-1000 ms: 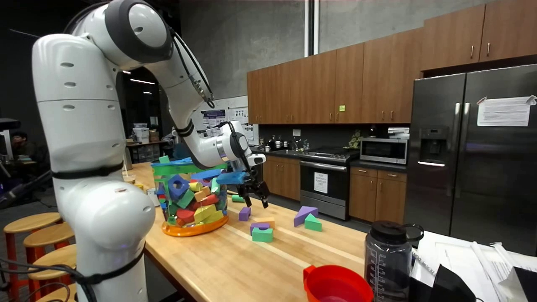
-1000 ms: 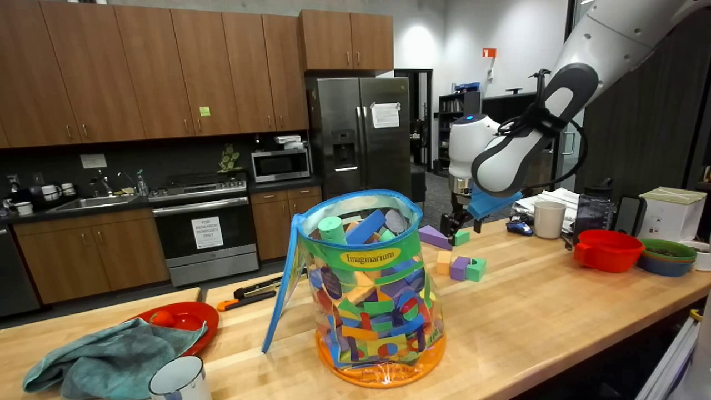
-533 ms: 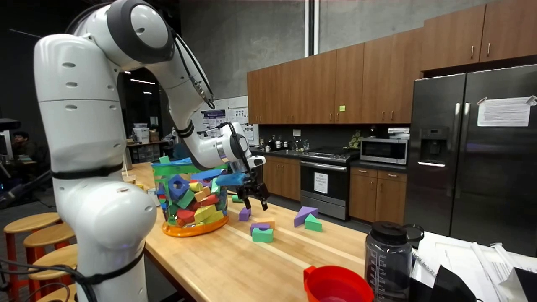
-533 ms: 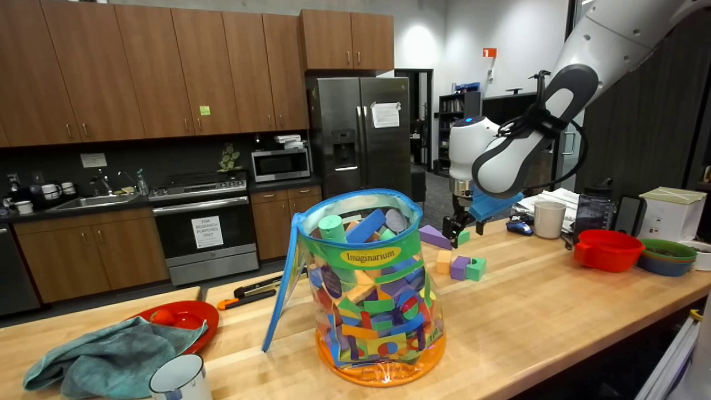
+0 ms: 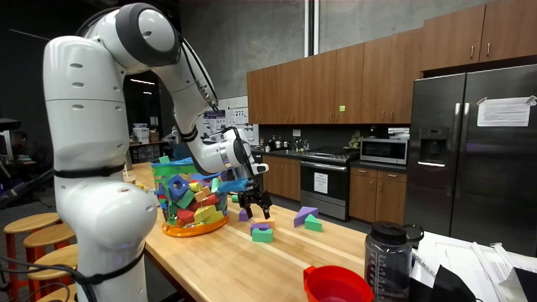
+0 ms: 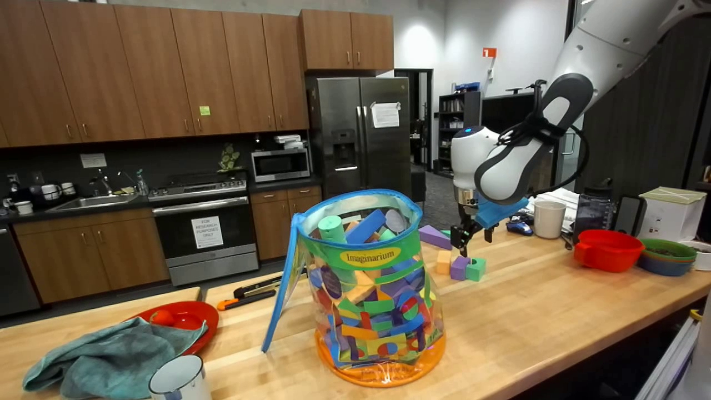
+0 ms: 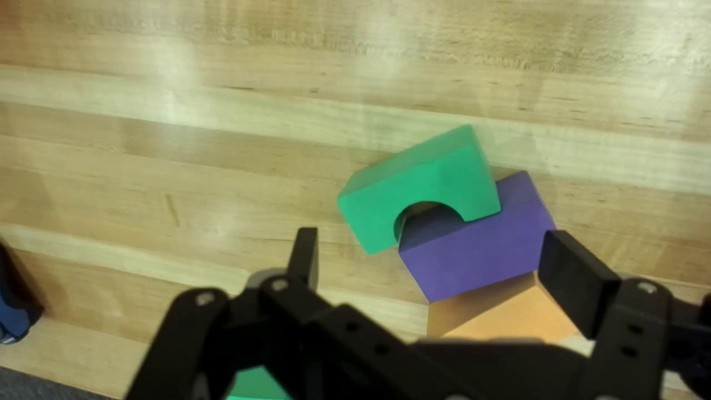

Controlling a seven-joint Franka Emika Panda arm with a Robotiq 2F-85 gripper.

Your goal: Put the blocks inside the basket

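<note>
"Wrist view: what's my gripper [image 7: 433, 258] holding?"
"Nothing; it's spread wide near a green arched block [image 7: 422, 179], purple block [image 7: 477, 253] and orange block [image 7: 511, 318] lined toward five o'clock."
"Room?"
"Open tabletop [image 7: 194, 139] from nine to two; its edge [image 7: 61, 379] at eight."

Loose on the tabletop [image 6: 533, 319], seven in view. In green, three: an arched green block [image 7: 383, 214], a triangular green block [image 5: 313, 224] and, near the kitchen-side edge, a third green block [image 5: 235, 198]. In purple, three: a purple block [image 7: 477, 253] just beside the arched one, a triangular purple block [image 6: 435, 238], a partly hidden purple block [image 5: 242, 216]. One orange block [image 6: 443, 262]. One basket [image 6: 370, 256], too crowded inside for a count. One gripper [image 7: 430, 247], two fingers [image 7: 580, 284]. Mugs, two: an off-white mug [image 6: 549, 220], a dark-rimmed white mug [image 6: 182, 380]. Toward the far right corner in an exterior view, one red bowl [image 6: 609, 258]. One dark bottle [image 5: 388, 264], one red plate [image 6: 200, 315], one towel [image 6: 114, 355]. Outside the stool-side edge, four stools [image 5: 32, 221].
</note>
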